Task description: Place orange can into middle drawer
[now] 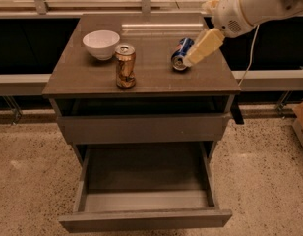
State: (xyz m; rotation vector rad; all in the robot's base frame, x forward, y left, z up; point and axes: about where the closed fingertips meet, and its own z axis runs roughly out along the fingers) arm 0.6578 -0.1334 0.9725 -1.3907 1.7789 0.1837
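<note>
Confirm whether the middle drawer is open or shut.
Open: the drawer is pulled out, its floor showing. The orange can stands on the cabinet; the hand hovers over the blue can.

A single white robot arm (269, 1) enters from the upper right corner of the camera view and stretches leftward. Its thick, smooth, rounded link slopes slightly downward to a bulbous white wrist (229, 14) with a patch of small perforations on its side. From that wrist the cream-coloured gripper (192, 58) angles down and to the left, a tapering wedge that is widest near the wrist and narrows to a blunt tip, sitting in the upper right part of the view, left of and lower than the rest of the arm.
</note>
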